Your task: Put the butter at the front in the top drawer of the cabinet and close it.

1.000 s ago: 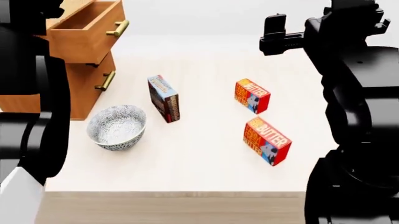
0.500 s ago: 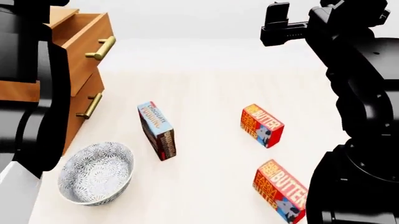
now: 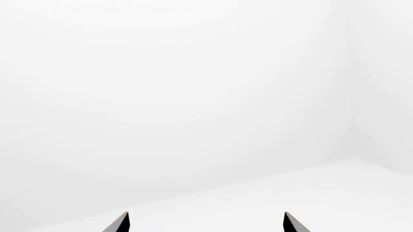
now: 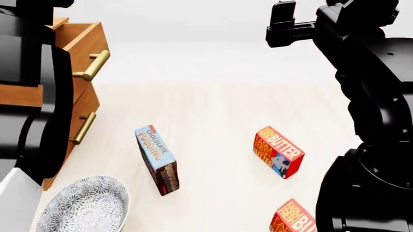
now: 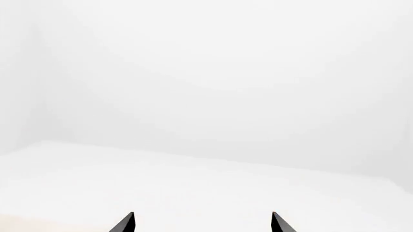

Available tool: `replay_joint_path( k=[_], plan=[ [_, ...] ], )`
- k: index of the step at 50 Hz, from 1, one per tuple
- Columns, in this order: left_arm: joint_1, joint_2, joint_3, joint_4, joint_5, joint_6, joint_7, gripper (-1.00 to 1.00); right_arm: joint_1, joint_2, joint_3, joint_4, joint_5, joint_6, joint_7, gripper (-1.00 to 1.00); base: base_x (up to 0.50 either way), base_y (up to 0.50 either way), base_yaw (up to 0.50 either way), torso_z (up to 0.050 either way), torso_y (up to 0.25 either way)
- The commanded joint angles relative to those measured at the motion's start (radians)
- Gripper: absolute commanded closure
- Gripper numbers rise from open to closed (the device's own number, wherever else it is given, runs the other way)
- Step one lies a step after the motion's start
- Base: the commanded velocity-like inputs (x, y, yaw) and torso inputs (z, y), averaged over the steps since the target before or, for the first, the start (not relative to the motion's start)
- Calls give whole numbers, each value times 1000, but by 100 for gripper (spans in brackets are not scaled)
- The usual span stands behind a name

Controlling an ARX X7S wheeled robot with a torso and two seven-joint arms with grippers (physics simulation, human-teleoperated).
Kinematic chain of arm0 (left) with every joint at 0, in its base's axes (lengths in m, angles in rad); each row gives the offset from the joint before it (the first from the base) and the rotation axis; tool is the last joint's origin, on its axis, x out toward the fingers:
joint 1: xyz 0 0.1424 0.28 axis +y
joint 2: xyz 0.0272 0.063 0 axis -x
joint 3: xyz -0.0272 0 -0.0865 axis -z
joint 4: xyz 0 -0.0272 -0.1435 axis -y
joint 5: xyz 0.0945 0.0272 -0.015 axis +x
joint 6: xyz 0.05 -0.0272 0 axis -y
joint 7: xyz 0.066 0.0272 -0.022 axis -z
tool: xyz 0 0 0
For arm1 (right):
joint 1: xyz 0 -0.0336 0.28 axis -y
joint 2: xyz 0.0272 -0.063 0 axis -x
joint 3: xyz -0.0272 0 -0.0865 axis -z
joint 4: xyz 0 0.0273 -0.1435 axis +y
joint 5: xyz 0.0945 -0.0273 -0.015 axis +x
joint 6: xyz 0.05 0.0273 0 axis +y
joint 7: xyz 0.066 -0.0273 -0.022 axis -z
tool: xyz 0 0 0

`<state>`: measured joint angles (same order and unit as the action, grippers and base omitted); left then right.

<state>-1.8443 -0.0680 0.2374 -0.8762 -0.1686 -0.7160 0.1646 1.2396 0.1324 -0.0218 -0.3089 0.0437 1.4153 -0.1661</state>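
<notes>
Over on the worktop [image 4: 213,116] both butter boxes are sitting untouched; the butter [image 4: 293,218] at the front is lying right at the near edge beside the right arm, half cut off from view. Top drawer [image 4: 76,48] of the cabinet [image 4: 16,94] is already hanging open, so I'm guessing we're in the reach-for-the-box step. Right tool [image 5: 202,221] and left tool [image 3: 205,221] are both pointing at blank wall with tips spread apart, gripping nothing. Next move is probably swinging the right tool down over that front box
</notes>
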Motion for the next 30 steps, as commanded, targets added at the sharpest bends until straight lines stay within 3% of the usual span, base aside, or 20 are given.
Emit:
replay_joint_path(
  k=[1,8,12,15,20,30],
  plan=[
    [10,-5,17,36,-9,-25,3,-100,-4,4,-6,-27,13,20,-2,-100,0,0,0,0,0],
    [-11,-26,114,85,24,-136,61,-100,-9,11,-7,-36,21,19,-6,-100,0,0,0,0,0],
    [-82,-56,273,95,55,-290,220,-100,-11,18,-7,-45,25,22,-10,-100,0,0,0,0,0],
    [-174,-60,359,13,83,-337,298,-100,-15,22,-4,-50,28,24,-12,-100,0,0,0,0,0],
    [-394,16,443,-424,121,-321,426,-100,-21,28,6,-61,32,29,-12,-100,0,0,0,0,0],
    [-421,-40,472,-432,160,-482,492,-100,-42,40,17,-90,38,42,-12,-100,0,0,0,0,0]
  ],
)
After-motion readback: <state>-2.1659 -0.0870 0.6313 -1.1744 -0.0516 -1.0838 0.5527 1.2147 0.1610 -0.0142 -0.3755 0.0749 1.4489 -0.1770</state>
